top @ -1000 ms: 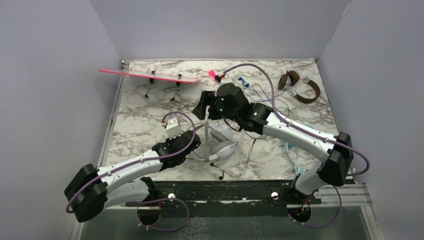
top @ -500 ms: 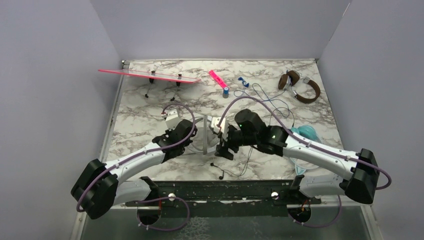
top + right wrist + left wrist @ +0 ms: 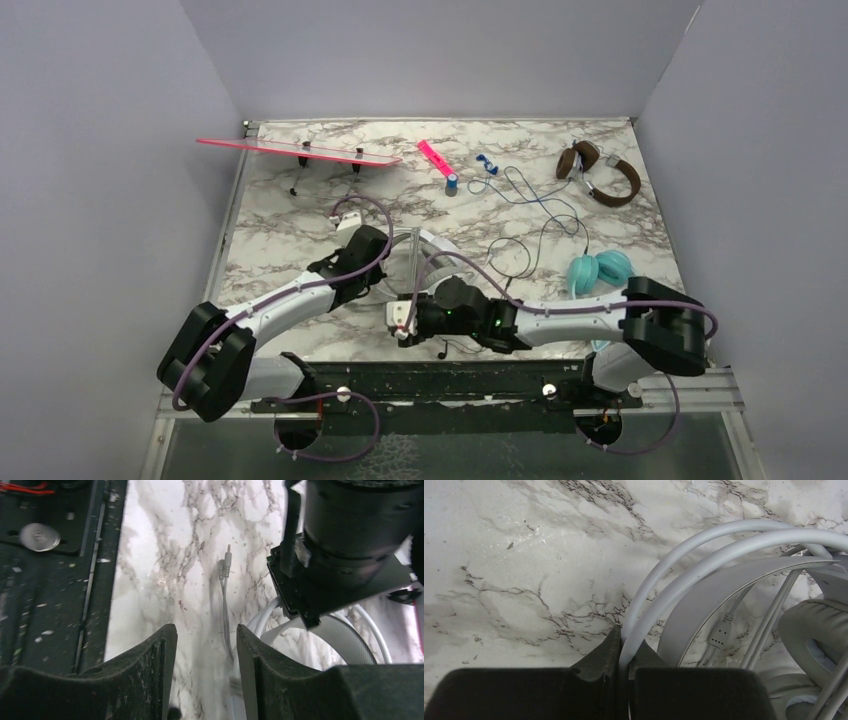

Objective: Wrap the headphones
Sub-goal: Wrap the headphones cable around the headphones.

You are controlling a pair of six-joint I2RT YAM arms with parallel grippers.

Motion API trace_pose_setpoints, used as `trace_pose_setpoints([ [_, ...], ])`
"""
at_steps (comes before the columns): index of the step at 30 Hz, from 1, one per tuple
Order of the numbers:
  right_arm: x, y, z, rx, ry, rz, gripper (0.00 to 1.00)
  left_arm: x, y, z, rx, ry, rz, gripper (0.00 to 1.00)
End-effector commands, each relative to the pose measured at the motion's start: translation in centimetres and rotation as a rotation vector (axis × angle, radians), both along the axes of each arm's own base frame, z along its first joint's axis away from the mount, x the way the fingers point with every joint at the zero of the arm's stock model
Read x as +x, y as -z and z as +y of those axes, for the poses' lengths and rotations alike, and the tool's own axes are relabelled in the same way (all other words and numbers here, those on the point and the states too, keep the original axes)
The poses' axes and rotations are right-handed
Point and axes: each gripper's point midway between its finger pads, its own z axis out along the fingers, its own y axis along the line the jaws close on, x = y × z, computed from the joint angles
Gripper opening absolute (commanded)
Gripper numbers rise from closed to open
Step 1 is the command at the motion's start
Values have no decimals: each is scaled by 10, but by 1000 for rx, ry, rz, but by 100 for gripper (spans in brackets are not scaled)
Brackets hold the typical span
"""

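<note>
headphones [image 3: 734, 580]: white-grey set, middle of tabletop [image 3: 290, 230], toward front edge
cord [image 3: 225, 605]: plug [image 3: 227, 555] loose near front edge
left gripper [image 3: 624, 635]: clamped on headband wire [image 3: 704, 555]
right gripper [image 3: 206, 630]: jaws apart, straddling cord, nothing pinched
tip: pinch near plug, wind round band, keep it taut

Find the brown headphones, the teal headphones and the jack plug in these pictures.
brown headphones [image 3: 582, 157], top external view, on the left-hand ear cup.
teal headphones [image 3: 584, 272], top external view, on the left-hand ear cup.
jack plug [image 3: 228, 550], right wrist view, on its metal tip.
</note>
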Motion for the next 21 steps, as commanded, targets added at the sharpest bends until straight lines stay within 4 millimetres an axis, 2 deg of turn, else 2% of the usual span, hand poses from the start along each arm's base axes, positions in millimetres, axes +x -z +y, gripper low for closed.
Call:
trace_pose_setpoints([
  [1,25,-21,23,157,154,-251,51,17,-24,-23,-90,42,-54,0],
  [3,34,-12,27,133,201,-309,52,15,-24,-22,-93,39,-54,0],
  [10,42,31,39,28,216,-431,54,14,-27,-22,-105,38,-58,0],
  [16,63,42,53,9,307,-506,57,13,-29,-23,-118,38,-61,0],
  [21,71,49,63,-8,316,-587,57,13,-31,-21,-119,35,-67,0],
])
